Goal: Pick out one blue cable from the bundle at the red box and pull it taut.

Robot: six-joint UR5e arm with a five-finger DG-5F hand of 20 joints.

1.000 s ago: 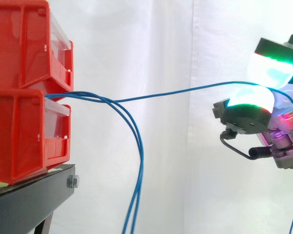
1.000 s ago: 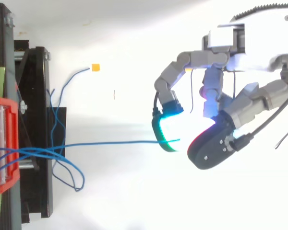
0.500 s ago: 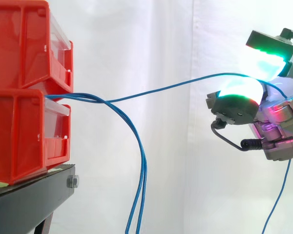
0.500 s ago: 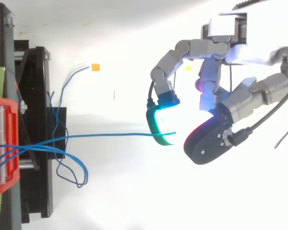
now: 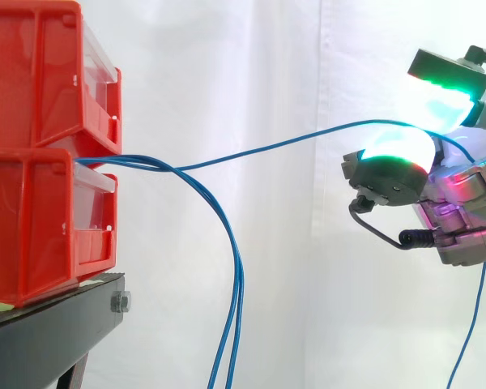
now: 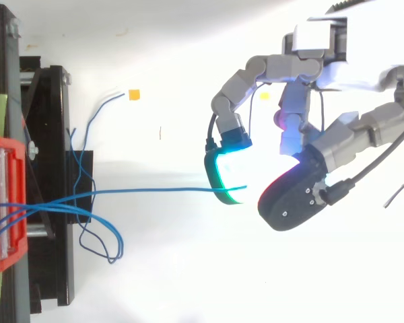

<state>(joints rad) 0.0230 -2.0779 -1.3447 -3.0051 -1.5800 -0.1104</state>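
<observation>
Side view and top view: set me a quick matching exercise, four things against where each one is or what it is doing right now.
Things:
1. held blue cable
2. loose blue cables
3. red bins
4. hand

States:
A. stacked on the black stand at the left
B. droop from the bins and hang down
C. pinches one cable, at the right
D. spans from the bins across to the hand

Pairs: 1-D, 2-B, 3-A, 4-C
</observation>
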